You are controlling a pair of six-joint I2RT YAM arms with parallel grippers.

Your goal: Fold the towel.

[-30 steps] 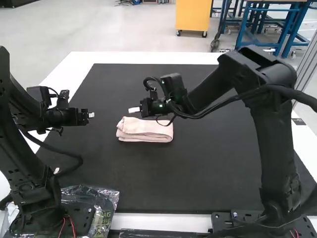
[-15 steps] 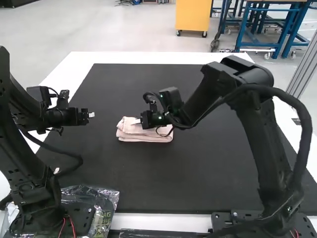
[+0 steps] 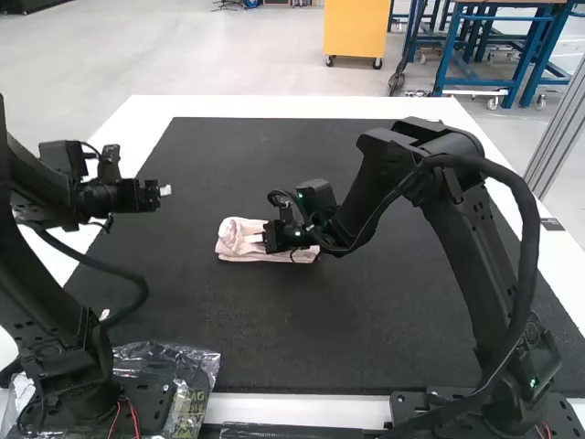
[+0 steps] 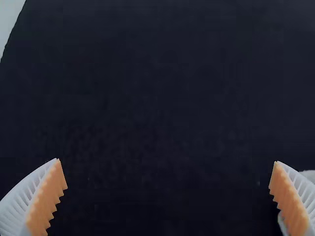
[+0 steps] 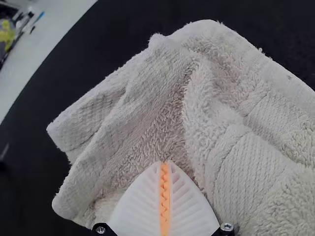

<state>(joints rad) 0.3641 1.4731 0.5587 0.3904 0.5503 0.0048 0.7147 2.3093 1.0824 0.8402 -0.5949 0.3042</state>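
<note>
The pale pink towel (image 3: pixel 239 229) lies as a small, thick folded bundle on the dark mat, its upper layer pushed up in creases. My right gripper (image 3: pixel 255 239) is down at the towel's top. In the right wrist view the same gripper (image 5: pixel 165 163) is shut, pads together, its tips against the rumpled towel (image 5: pixel 147 108); no cloth is visible between them. My left gripper (image 3: pixel 165 190) is held over the mat, left of the towel and apart from it. In the left wrist view this gripper (image 4: pixel 167 161) is wide open with bare mat between its fingers.
The dark mat (image 3: pixel 274 338) covers most of the white table (image 3: pixel 302 106). A clear plastic bag (image 3: pixel 196 375) lies by the left arm's base. The right arm reaches across the mat's right half.
My right gripper has come down from above onto the towel, whose top is now pushed into creases. My left gripper has risen a little.
</note>
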